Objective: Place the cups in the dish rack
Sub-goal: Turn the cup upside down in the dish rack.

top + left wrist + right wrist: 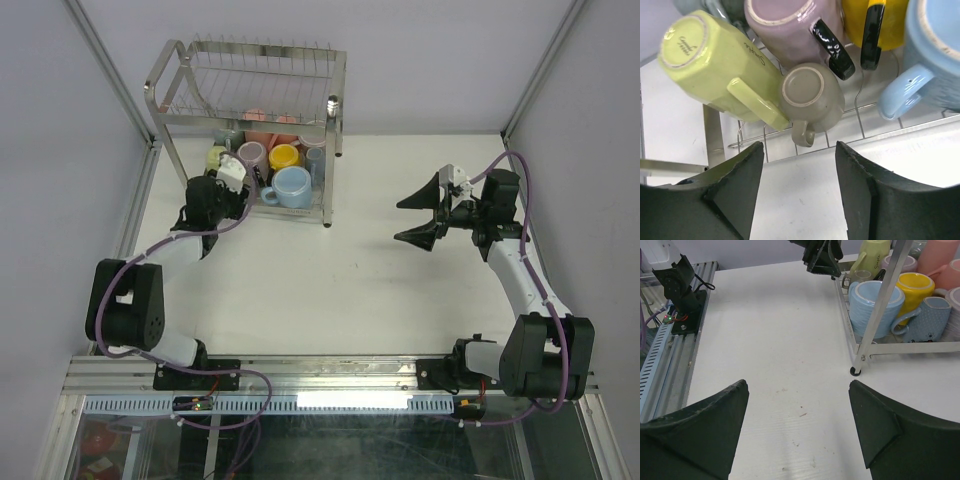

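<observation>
The chrome dish rack [250,90] stands at the back left. Its lower shelf holds several cups: pale green [216,157], lilac [250,155], yellow [284,157], light blue [291,187], and pink ones behind [262,133]. My left gripper [252,188] is open and empty at the shelf's front edge. In the left wrist view it [798,150] faces a grey cup [812,95] lying on the wire shelf [865,107], between the pale green cup [710,65] and the light blue cup [935,55]. My right gripper [400,220] is open and empty over the table, right of the rack [875,320].
The upper rack tier holds no cups. The rack's front right leg [856,371] stands on the white table. An aluminium rail [330,375] runs along the near edge. Enclosure walls close in the left, back and right sides.
</observation>
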Available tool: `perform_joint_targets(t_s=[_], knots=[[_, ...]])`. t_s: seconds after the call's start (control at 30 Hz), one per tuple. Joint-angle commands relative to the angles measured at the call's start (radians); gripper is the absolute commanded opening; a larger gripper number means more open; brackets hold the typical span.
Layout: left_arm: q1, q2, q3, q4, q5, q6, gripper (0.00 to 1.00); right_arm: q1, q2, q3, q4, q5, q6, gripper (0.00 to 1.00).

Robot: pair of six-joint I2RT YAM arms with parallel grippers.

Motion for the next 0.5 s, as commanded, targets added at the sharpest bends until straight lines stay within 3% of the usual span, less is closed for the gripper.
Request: perform_joint_targets(t_s=[0.0, 0.23, 0.47], knots=[[0.013, -0.131, -0.073, 0.157, 0.014, -0.110, 0.59, -0.008, -0.007, 0.033, 0.015, -0.025, -0.004, 0.84], [0.013, -0.294, -0.246, 0.274, 0.101, -0.311, 0.64, -0.009, -0.011, 0.037, 0.015, -0.009, 0.013, 0.84], [0.014, -0.502, -0.491, 0.551, 0.210, -0.679, 0.86, -0.016, -0.026, 0.078, 0.000, 0.082, 0.097, 0.84]])
